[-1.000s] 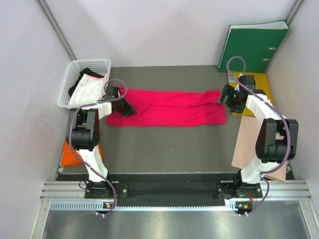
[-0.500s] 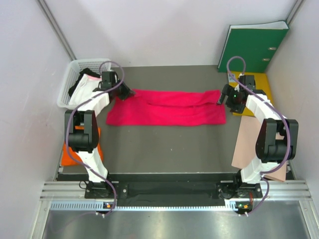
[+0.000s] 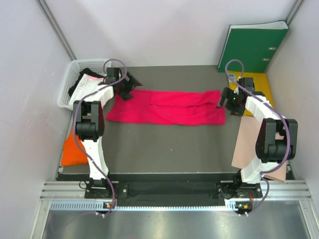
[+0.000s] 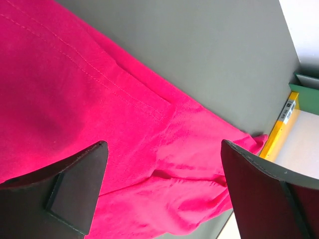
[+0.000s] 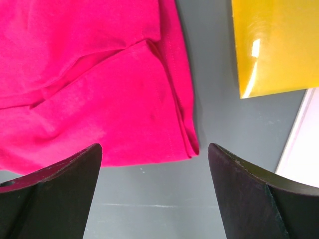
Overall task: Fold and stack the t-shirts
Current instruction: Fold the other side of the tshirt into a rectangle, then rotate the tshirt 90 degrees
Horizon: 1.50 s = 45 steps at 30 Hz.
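A bright magenta-red t-shirt (image 3: 167, 107) lies folded into a long strip across the table's middle. My left gripper (image 3: 129, 85) hovers open over its far left corner; in the left wrist view the fingers (image 4: 75, 184) stand wide apart above the cloth (image 4: 99, 99), holding nothing. Just off the strip's right end my right gripper (image 3: 221, 101) is open too, its jaws straddling bare table beside the shirt's hemmed corner (image 5: 184, 139). An orange t-shirt (image 3: 73, 149), folded small, lies at the near left. Whitish-pink (image 3: 88, 88) and black (image 3: 87, 73) garments fill the basket.
The white mesh basket (image 3: 92, 61) stands at the back left corner. A green binder (image 3: 251, 47) leans on the back wall at the right, with a yellow folder (image 3: 261, 85) in front of it. A tan paper sheet (image 3: 251, 144) lies along the right edge.
My left gripper carried the shirt's left end toward the back, then opened and let it go. The strip's left end now lies flatter and farther back. The right arm barely moved.
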Tool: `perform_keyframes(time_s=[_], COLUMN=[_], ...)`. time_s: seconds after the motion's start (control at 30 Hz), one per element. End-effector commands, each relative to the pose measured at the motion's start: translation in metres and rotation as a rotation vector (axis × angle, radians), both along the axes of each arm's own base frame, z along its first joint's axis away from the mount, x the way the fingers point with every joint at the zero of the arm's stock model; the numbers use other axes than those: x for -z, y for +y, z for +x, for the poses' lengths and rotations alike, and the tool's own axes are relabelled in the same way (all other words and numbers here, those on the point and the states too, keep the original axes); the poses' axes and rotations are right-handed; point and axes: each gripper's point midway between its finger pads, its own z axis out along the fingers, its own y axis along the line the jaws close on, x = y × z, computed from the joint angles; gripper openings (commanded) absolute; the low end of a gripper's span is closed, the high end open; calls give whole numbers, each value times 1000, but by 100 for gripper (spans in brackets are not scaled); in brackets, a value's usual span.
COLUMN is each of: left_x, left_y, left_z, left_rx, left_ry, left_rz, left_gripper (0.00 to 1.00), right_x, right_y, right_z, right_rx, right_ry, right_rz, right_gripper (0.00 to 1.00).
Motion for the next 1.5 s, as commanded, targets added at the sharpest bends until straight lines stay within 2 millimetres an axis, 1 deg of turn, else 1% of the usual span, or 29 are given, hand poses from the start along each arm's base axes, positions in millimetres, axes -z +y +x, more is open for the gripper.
perform_keyframes(time_s=[0.0, 0.03, 0.07, 0.1, 0.13, 0.17, 0.2, 0.23, 0.27, 0.3, 0.33, 0.37, 0.4, 0.43, 0.47, 0.5, 0.57, 0.67, 0.9, 1.0, 1.13, 1.17, 1.23, 1.3, 1.33, 1.37, 1.4, 1.43, 1.47], left_x=[-63, -68, -62, -78, -79, -67, -80, -78, -60, -66, -61, -39, -42, -36, -18, -21, -6, 11, 48, 61, 61, 67, 62, 73, 69, 79, 82, 80, 88], left_y=[-1, -2, -5, -7, -9, -12, -20, -23, -26, -30, -31, -29, -28, -26, -23, -21, -17, -13, -5, 0, 0, 1, 0, 0, -2, -2, -2, -2, 2], left_z=[-11, -17, -29, -38, -47, -62, -76, -86, -104, -116, -126, -145, -153, -161, -176, -183, -200, -215, -216, -205, -178, -174, -158, -151, -141, -140, -138, -132, -134], left_rx=[40, 48, 65, 73, 83, 96, 115, 124, 130, 134, 131, 126, 113, 98, 87, 75, 51, 17, -52, -104, -158, -167, -178, -166, -161, -155, -144, -142, -151], left_ry=[-129, -137, -117, -142, -142, -112, -137, -129, -85, -97, -80, -24, -38, -19, 26, 17, 55, 103, 201, 236, 217, 228, 206, 232, 219, 247, 255, 258, 299], left_rz=[18, 17, 6, -1, -7, -16, -25, -29, -28, -23, -26, -23, -21, -29, -25, -23, -23, -26, 25, 61, 73, 75, 81, 101, 100, 111, 122, 133, 159], left_gripper=[99, 99, 99, 99, 99, 99, 99, 99, 99, 99, 99, 99, 99, 99, 99, 99, 99, 99, 99, 99, 99, 99, 99, 99, 96, 83, 64, 33, 0], right_x=[-36, -43, -44, -40, -45, -45, -37, -41, -39, -25, -27, -21, -7, -7, -3, 6, 9, 22, 34, 39, 46, 49, 56, 62, 63, 63, 65, 67, 65], right_y=[-4, -6, -7, -8, -8, -9, -10, -10, -8, -7, -7, -5, -3, -2, -2, -2, -2, 14, 16, 25, 39, 45, 51, 58, 60, 63, 63, 62, 60], right_z=[28, 35, 39, 44, 51, 58, 63, 71, 78, 82, 90, 94, 97, 102, 106, 108, 114, 120, 127, 126, 119, 117, 111, 104, 101, 98, 94, 87, 83], right_rx=[-37, -44, -47, -52, -59, -61, -61, -64, -68, -72, -72, -76, -78, -78, -78, -79, -80, -112, -91, -109, -138, -150, -164, -178, -179, -181, -180, -183, -177], right_ry=[-115, -137, -144, -139, -160, -171, -156, -174, -182, -158, -167, -157, -132, -137, -140, -126, -132, -120, -111, -107, -89, -83, -63, -43, -36, -32, -20, 8, 15], right_rz=[-66, -77, -84, -89, -99, -102, -105, -106, -103, -97, -96, -93, -89, -88, -88, -84, -83, -84, -108, -113, -119, -116, -114, -108, -106, -110, -118, -131, -153], right_gripper=[87, 87, 87, 87, 87, 87, 87, 87, 87, 87, 87, 87, 86, 86, 86, 86, 86, 86, 81, 78, 77, 74, 70, 53, 42, 19, 11, 6, 1])
